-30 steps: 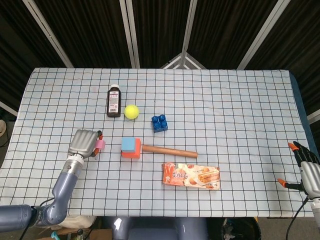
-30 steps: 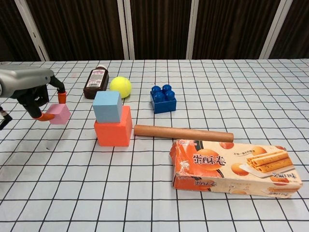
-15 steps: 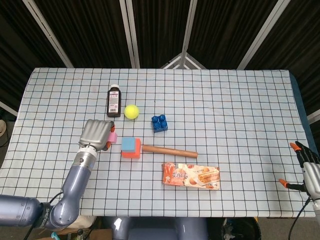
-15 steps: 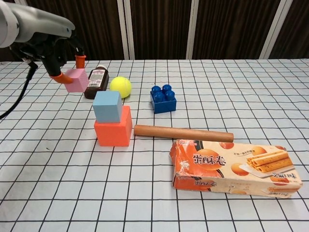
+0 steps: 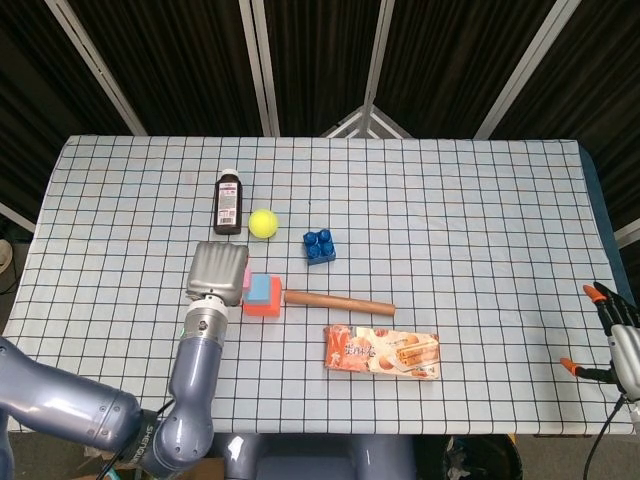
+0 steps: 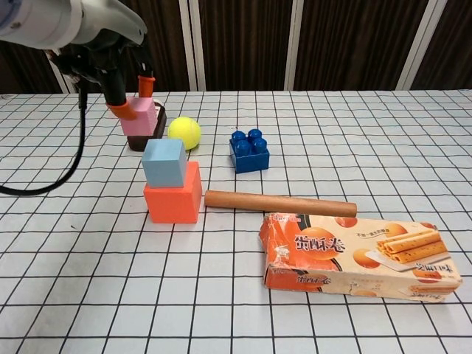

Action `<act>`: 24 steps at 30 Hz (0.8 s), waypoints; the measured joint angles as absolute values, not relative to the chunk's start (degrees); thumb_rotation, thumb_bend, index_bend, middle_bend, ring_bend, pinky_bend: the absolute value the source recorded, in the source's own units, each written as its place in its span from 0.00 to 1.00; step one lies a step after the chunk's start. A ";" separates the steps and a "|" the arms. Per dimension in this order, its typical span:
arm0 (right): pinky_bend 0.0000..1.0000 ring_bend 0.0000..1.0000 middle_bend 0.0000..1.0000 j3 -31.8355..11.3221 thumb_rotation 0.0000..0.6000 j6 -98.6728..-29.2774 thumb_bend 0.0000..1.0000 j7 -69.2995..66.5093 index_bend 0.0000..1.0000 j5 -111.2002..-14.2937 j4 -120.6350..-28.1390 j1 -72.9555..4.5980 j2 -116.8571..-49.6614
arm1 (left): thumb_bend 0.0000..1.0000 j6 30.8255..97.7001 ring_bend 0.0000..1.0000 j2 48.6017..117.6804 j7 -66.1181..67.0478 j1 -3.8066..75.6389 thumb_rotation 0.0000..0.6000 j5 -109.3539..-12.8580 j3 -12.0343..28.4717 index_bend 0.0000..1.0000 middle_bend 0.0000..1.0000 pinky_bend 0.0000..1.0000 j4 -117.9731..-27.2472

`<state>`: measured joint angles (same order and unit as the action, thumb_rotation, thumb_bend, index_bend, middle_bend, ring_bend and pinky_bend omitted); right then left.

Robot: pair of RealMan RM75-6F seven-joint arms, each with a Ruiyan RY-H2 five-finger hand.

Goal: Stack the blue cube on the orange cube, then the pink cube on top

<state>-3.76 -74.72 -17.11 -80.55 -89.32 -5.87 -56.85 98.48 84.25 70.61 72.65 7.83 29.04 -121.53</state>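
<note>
The blue cube [image 6: 164, 161] sits on the orange cube [image 6: 173, 195] in the left middle of the table; from above, the blue cube [image 5: 260, 289] covers most of the orange cube [image 5: 266, 306]. My left hand [image 6: 118, 66] holds the pink cube [image 6: 140, 116] in the air, up and a little left of the stack. In the head view the left hand [image 5: 217, 273] hides most of the pink cube [image 5: 246, 277]. My right hand [image 5: 618, 338] hangs at the table's right edge, fingers spread, holding nothing.
A dark bottle [image 5: 229, 203], a yellow ball [image 5: 263, 223] and a blue toy brick [image 5: 319, 245] stand behind the stack. A wooden rod [image 6: 280, 203] lies just right of it, with a snack box [image 6: 358, 253] in front.
My left hand has carried the pink cube up off the table and rightward, from the far left to just above and left of the blue cube. The right hand stays put.
</note>
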 measured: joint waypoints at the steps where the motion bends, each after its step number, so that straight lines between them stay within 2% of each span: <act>1: 0.10 0.03 0.01 -3.76 1.00 -74.68 0.13 -17.21 0.00 -80.55 -89.25 -5.87 -56.85 | 0.37 99.47 0.87 85.30 70.85 73.32 1.00 8.50 29.24 0.45 0.91 0.92 -120.82; 8: 0.10 0.03 0.01 -3.65 1.00 -74.79 0.13 -17.68 0.00 -80.95 -89.05 -5.88 -56.81 | 0.37 100.51 0.87 89.17 71.29 75.27 1.00 9.16 29.68 0.45 0.91 0.92 -117.59; 24: 0.10 0.03 0.01 -3.68 1.00 -74.62 0.13 -17.40 0.00 -80.67 -89.00 -5.92 -56.91 | 0.37 97.92 0.87 89.21 70.26 73.49 1.00 5.50 28.30 0.44 0.90 0.92 -115.86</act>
<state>-3.68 -74.62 -17.40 -80.67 -89.00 -5.92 -56.91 97.92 89.21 70.26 73.49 5.50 28.30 -115.86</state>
